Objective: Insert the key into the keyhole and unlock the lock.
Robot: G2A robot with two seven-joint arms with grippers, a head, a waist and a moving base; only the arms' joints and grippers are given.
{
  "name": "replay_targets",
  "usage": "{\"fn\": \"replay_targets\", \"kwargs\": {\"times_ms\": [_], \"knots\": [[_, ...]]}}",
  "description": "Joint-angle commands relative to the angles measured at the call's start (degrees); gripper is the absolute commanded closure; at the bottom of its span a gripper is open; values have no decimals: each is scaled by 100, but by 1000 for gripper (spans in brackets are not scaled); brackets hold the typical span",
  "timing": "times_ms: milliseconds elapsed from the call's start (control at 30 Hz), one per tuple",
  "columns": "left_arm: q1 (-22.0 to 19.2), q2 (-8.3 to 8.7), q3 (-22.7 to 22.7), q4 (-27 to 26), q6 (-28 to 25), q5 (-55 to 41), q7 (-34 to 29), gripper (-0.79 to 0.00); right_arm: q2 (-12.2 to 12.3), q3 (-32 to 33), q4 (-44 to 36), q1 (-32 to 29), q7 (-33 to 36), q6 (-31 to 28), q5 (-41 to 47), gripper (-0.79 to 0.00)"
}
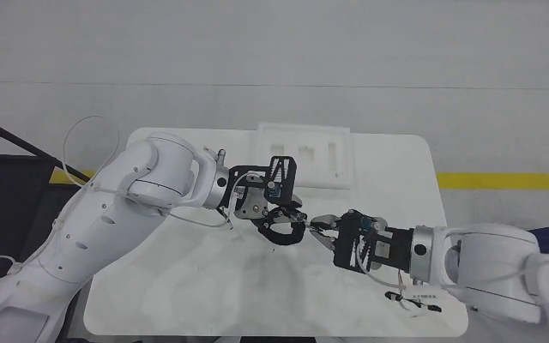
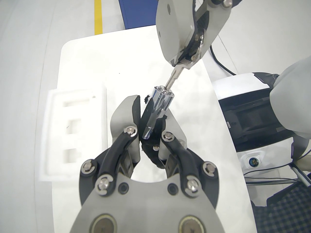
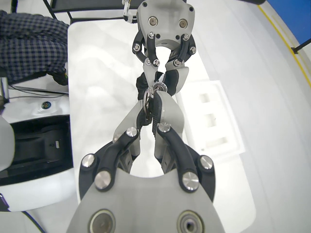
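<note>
My left gripper [image 2: 151,115] is shut on a chrome cylinder lock [image 2: 159,105], held above the table's middle with its keyhole end pointing at the other arm. My right gripper [image 2: 192,54] is shut on the head of a silver key [image 2: 173,76]. The key's blade tip sits at the keyhole in the lock's end face; how deep it goes I cannot tell. In the right wrist view my right gripper [image 3: 151,103] pinches the key [image 3: 147,101] with its ring, right in front of the lock [image 3: 160,87]. From above, the left gripper [image 1: 287,225] and right gripper [image 1: 319,227] meet tip to tip.
A white foam tray [image 1: 304,154] with several rectangular pockets lies at the far edge of the white table [image 1: 214,283], behind the left arm. Cables hang by the right arm's wrist [image 1: 412,296] near the table's front right corner.
</note>
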Motion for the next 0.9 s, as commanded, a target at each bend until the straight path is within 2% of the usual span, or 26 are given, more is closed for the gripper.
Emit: {"fn": "replay_targets", "kwargs": {"times_ms": [0, 100, 133, 167, 200, 267, 633, 867], "knots": [[-1, 2, 3, -11, -7, 24, -6, 0, 3, 61, 0, -97, 16, 319, 308, 0], [-2, 3, 9, -32, -10, 54, -13, 0, 9, 142, 0, -220, 9, 590, 527, 0], [-1, 4, 11, -33, -14, 57, -12, 0, 11, 164, 0, -261, 19, 669, 590, -71], [-3, 4, 12, -33, -15, 70, -14, 0, 14, 189, 0, -288, 31, 714, 624, -240], [-2, 5, 17, -33, -11, 90, -27, 0, 18, 216, 0, -318, 65, 773, 634, -366], [11, 7, 31, -22, -1, 127, -45, 0, 25, 279, 0, -366, 90, 861, 681, -773], [303, 25, 254, 152, 443, 734, -381, 0, 92, 1149, 0, -689, 76, 954, 865, -785], [543, -89, 657, 371, 792, 1557, -211, 0, 116, 1732, 0, -1018, -123, 935, 1055, -785]]}}
